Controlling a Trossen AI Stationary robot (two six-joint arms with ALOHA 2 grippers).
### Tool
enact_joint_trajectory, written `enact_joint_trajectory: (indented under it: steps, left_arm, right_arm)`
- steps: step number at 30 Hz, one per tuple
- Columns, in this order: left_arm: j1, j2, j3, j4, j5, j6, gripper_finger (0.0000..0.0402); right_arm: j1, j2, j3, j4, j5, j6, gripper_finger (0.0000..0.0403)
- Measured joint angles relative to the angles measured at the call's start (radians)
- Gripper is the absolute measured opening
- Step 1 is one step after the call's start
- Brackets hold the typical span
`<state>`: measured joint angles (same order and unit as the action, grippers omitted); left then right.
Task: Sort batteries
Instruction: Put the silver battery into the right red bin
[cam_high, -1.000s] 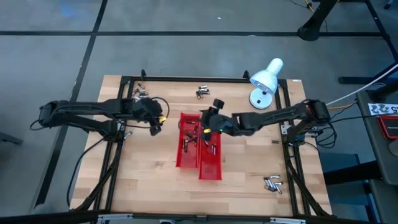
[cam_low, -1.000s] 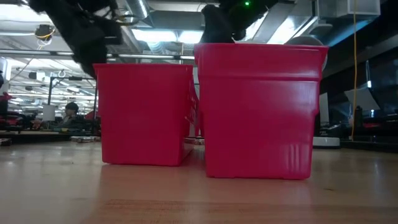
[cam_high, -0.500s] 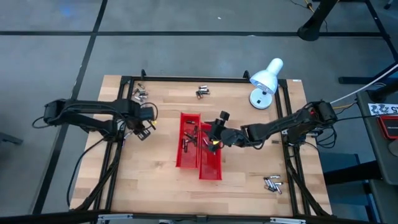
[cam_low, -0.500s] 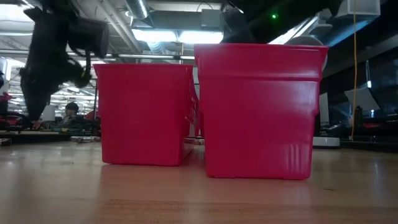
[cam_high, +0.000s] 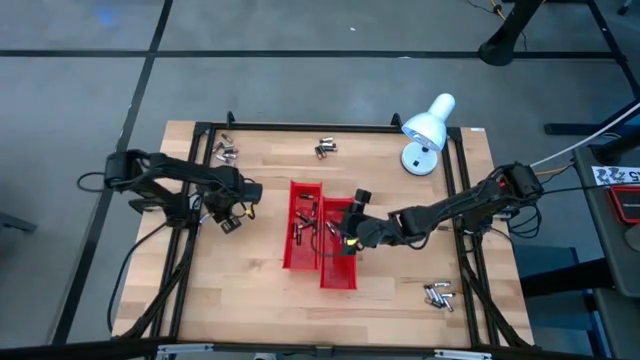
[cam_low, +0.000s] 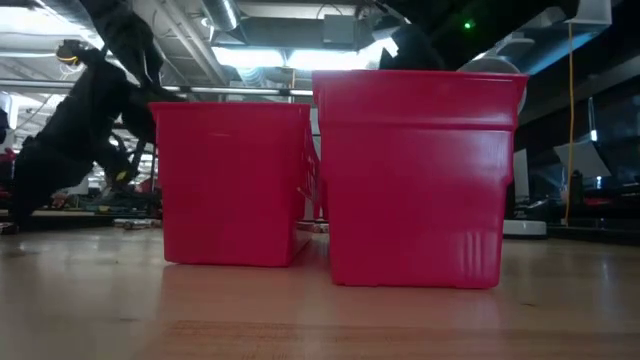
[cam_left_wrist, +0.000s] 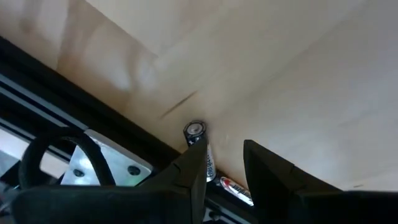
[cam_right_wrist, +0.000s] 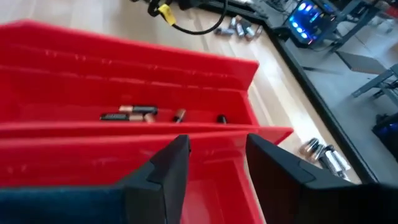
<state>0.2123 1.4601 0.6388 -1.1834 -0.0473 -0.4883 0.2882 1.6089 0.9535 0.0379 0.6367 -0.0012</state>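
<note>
The pale wooden bench (cam_high: 400, 270) carries two long red plastic trays (cam_high: 322, 238) side by side at its middle; small silvery-grey cylindrical batteries with darker ends (cam_high: 437, 294) lie in clusters near its front right corner, along its far edge and at its far left corner, with several more inside the trays; the right gripper (cam_high: 349, 239) hovers over the right-hand tray, fingers parted, holding nothing visible; the left gripper (cam_left_wrist: 224, 163) sits by the left edge, fingers slightly apart beside a battery, grasp unclear.
</note>
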Motion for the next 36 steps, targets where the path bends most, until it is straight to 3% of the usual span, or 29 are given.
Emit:
enact_joint_trajectory:
  steps: [12, 25, 36]
  left_arm:
    - [0.0, 0.144, 0.0, -0.002, -0.034, -0.002, 0.0095]
    - [0.001, 0.141, 0.081, -0.092, -0.045, 0.05, 0.0099]
    - [0.155, 0.226, 0.08, -0.099, -0.005, 0.212, 0.0174]
  right_arm:
    - [0.015, 0.0, 0.0, -0.082, 0.026, 0.051, 0.0163]
    - [0.013, 0.0, 0.0, -0.083, 0.026, 0.053, 0.0163]
    - [0.013, 0.0, 0.0, -0.101, 0.022, 0.066, 0.0163]
